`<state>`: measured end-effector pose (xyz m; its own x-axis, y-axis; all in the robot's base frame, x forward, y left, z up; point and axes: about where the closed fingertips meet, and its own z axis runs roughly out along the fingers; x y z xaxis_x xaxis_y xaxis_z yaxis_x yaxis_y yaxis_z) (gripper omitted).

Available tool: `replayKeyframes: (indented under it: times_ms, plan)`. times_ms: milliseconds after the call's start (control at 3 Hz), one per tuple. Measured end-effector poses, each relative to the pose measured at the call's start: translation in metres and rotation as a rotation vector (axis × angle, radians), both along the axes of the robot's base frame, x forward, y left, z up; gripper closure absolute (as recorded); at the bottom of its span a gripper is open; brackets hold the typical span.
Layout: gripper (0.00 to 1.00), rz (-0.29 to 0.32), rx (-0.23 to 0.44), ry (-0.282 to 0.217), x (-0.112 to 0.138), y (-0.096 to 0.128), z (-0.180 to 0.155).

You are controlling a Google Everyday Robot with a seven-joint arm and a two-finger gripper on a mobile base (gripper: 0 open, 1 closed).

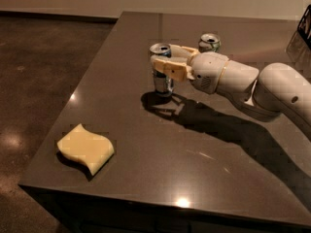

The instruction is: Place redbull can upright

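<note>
You had the claw (163, 57) out over the middle of the bench (121, 91), reaching in from the right on its pale arm (272, 89); its two tan fingers (170, 68) sat narrow, one on the near side and one on the far side of the redbull can (163, 83), opening around the can's upper part just under the silver top; the can stood upright between them, its base down at the bench surface where it met its own dark shadow, though you could not tell whether it was fully resting there or a hair above; the arm's shadow spread to the right and nearer side of it; a second can (209, 42), wider, with a green band, stood upright farther back and to the right, just beyond the claw's wrist and apart from the redbull can; a yellow sponge (86, 148) with wavy edges lay flat near the bench's near left corner, well apart from both cans.
</note>
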<state>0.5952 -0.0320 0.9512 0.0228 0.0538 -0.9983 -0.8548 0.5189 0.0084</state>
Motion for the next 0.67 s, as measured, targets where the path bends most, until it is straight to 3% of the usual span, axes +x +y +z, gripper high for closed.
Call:
replayKeyframes:
  times_ms: [667]
  plan:
    - [0.36,0.012,0.013,-0.002,0.0006,-0.0005,-0.0072]
